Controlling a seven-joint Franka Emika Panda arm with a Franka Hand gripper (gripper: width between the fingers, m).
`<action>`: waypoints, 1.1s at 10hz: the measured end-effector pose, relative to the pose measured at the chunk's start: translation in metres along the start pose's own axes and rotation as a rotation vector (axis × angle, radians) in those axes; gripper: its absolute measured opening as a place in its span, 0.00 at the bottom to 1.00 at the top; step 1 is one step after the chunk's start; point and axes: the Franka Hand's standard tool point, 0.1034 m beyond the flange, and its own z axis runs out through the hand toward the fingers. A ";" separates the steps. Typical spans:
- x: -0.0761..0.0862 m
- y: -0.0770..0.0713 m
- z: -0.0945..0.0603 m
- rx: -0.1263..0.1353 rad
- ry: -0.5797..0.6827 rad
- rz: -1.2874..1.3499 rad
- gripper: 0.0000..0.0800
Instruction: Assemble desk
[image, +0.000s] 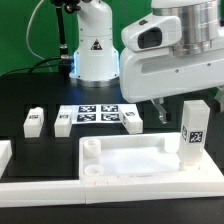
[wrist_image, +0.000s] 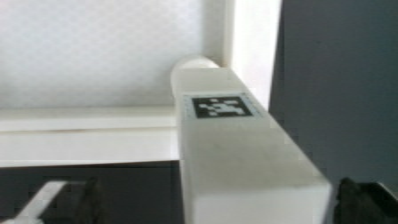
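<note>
The white tray-like tabletop (image: 140, 160) lies at the front of the table, with round sockets (image: 92, 146) showing at the corners on the exterior view's left. My gripper (image: 195, 102) is open around a white square leg (image: 195, 132) that stands upright at the tabletop's corner on the exterior view's right. In the wrist view the leg (wrist_image: 240, 160) with its tag (wrist_image: 219, 106) points down at the tabletop's rim (wrist_image: 107, 125), with a dark finger (wrist_image: 43, 205) on each side. The socket under the leg is hidden. Three more legs (image: 34, 121) (image: 63, 123) (image: 131, 121) lie behind.
The marker board (image: 97, 114) lies between the loose legs. White border rails run along the front (image: 110, 190) and at the exterior view's left edge (image: 4, 155). The robot base (image: 95, 50) stands at the back.
</note>
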 end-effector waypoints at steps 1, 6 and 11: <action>0.000 -0.003 -0.001 0.004 -0.075 0.012 0.81; 0.008 -0.004 0.002 0.010 -0.042 0.158 0.46; 0.008 0.004 0.002 -0.007 0.016 0.618 0.37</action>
